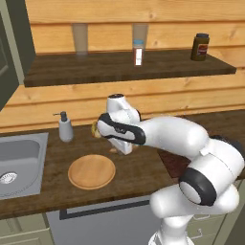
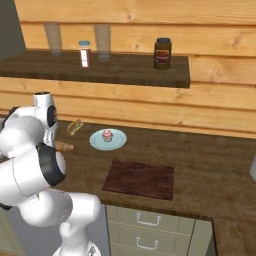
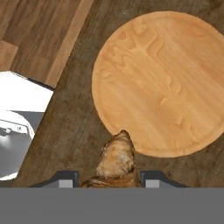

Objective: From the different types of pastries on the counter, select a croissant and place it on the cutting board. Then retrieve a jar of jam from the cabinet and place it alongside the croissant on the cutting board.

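My gripper (image 3: 107, 180) is shut on a golden-brown croissant (image 3: 116, 158), whose tip sticks out between the dark fingertips (image 3: 65, 180). It hangs just off the edge of the round wooden cutting board (image 3: 162, 83), on the side away from the sink. From the left base camera the cutting board (image 1: 91, 172) lies on the counter in front of the arm, and a bit of the croissant (image 1: 114, 150) peeks from under the hand. A dark jar of jam (image 1: 200, 47) (image 2: 162, 53) stands at the right end of the open wooden shelf.
A steel sink (image 1: 19, 165) and a soap dispenser (image 1: 65, 127) sit left of the board. Another pastry (image 2: 75, 126) lies by the wall. A cupcake (image 2: 107, 135) rests on a blue plate (image 2: 95, 141). A dark mat (image 2: 140, 179) lies on the counter. A small bottle (image 2: 85, 53) stands on the shelf.
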